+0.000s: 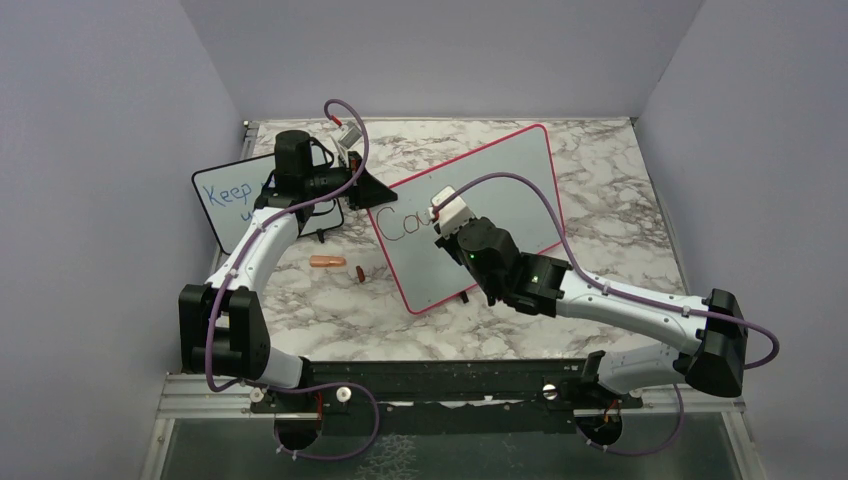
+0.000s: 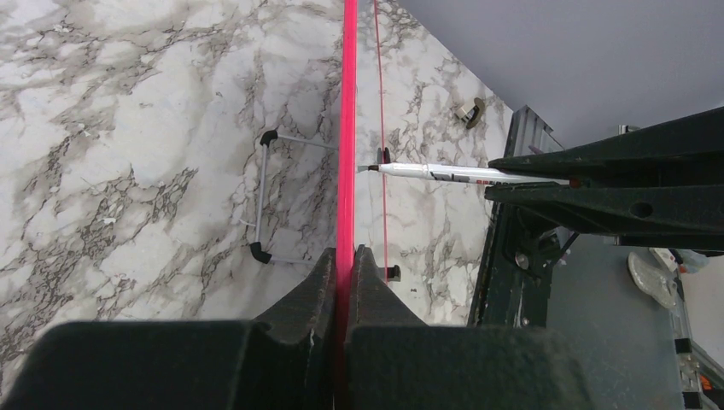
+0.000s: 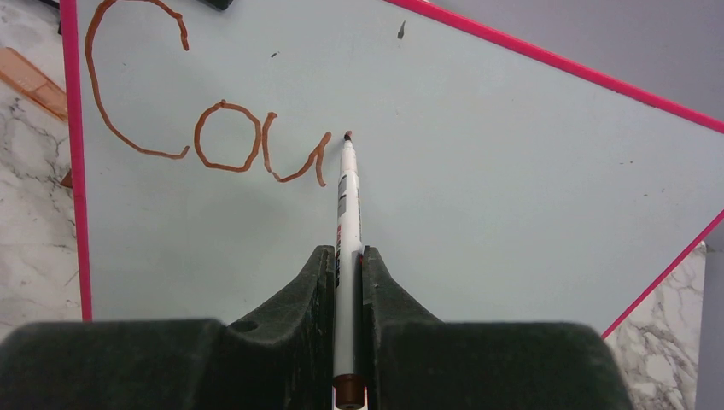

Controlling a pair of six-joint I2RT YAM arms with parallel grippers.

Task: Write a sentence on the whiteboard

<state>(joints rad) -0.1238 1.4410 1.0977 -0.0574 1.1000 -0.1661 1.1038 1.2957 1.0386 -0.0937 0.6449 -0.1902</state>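
The whiteboard (image 1: 500, 190) with its red-pink frame stands tilted at mid table. The sentence (image 1: 405, 228) reads "Cou" in red-brown, with a further stroke begun; in the right wrist view (image 3: 213, 141) it sits at the upper left. My left gripper (image 1: 365, 190) is shut on the board's left edge; in the left wrist view the frame (image 2: 347, 128) runs edge-on between its jaws (image 2: 346, 252). My right gripper (image 1: 447, 228) is shut on a white marker (image 3: 346, 213), whose tip touches the board just right of the last stroke. The marker (image 2: 461, 173) also shows in the left wrist view.
A smaller black-framed board (image 1: 228, 200) with blue writing stands at the left behind my left arm. An orange cap (image 1: 327, 262) and a small dark red piece (image 1: 359, 272) lie on the marble left of the whiteboard. The board's wire stand (image 2: 260, 192) rests behind it.
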